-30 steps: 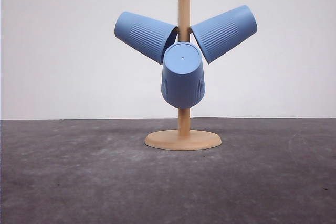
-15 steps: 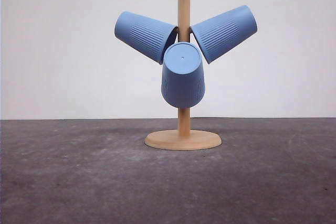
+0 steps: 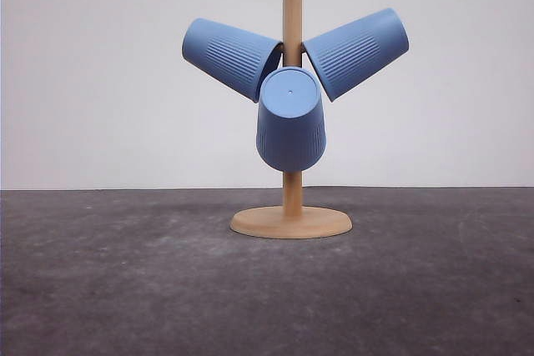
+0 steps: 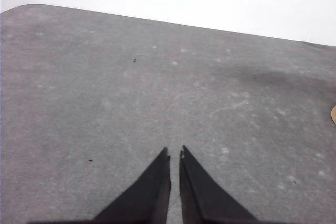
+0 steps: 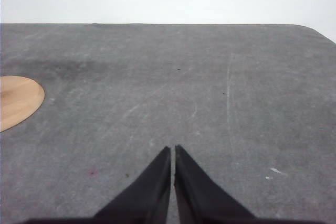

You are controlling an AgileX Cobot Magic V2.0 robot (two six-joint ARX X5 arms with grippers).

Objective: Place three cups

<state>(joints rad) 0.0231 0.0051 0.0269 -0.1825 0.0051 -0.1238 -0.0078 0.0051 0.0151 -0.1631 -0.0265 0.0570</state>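
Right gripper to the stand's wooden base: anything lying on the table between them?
No. In the right wrist view, only bare grey table lies between the shut right gripper and the wooden base. No cup or other object sits there.

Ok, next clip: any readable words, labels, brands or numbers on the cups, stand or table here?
None: no text, label, brand or number can be read.
The three cups show plain ribbed blue sides and a bare base.
The wooden stand is unmarked.
The table carries scuffs and specks, no writing.
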